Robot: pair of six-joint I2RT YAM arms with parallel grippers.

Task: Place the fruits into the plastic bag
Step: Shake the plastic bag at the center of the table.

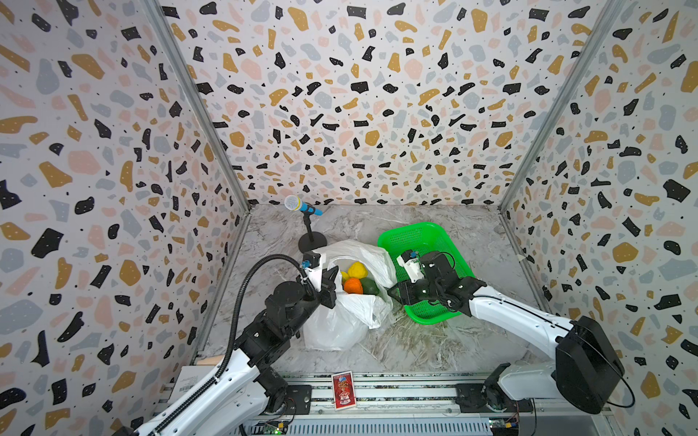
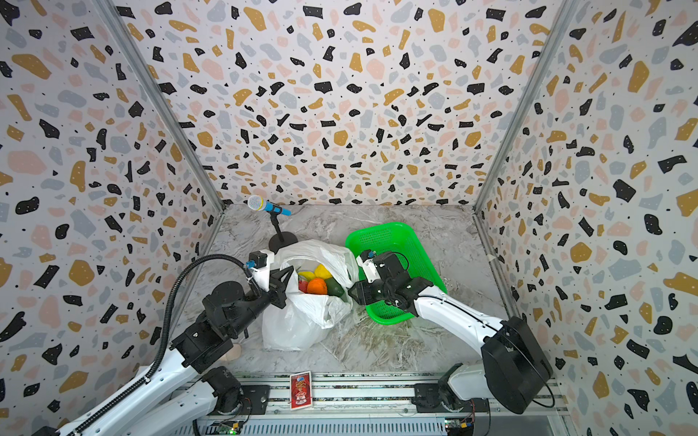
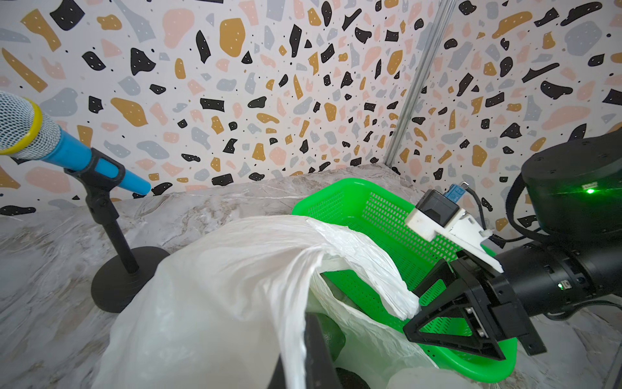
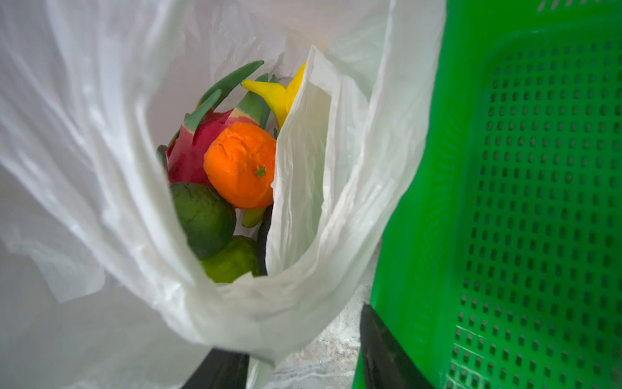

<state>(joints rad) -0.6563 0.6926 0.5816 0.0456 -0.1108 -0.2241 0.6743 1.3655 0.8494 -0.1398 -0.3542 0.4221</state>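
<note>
So the bag [image 1: 340, 324] is sitting on the table [image 1: 415, 339] between the two arms, mouth open upward, right up against the tray [image 1: 426, 234]. The fruits are all down inside it. From the right wrist you can see the orange [image 4: 240, 168] on top, the dragon fruit [image 4: 192, 151] behind it, the banana [image 4: 272, 94] poking up at the back, an avocado [image 4: 203, 219] and a light-green one [image 4: 232, 261] lower down. A top view also shows the lemon [image 1: 357, 270].

The left gripper [image 1: 333, 275] is pinched tight on the bag's rim on its own side. The right gripper [image 3: 412, 311] is at the opposite rim with its fingers [image 4: 380, 340] partly apart and the bag's edge in the gap, not clamped as far as I can see. A mic [image 1: 298, 205] on a stand sits behind the bag
</note>
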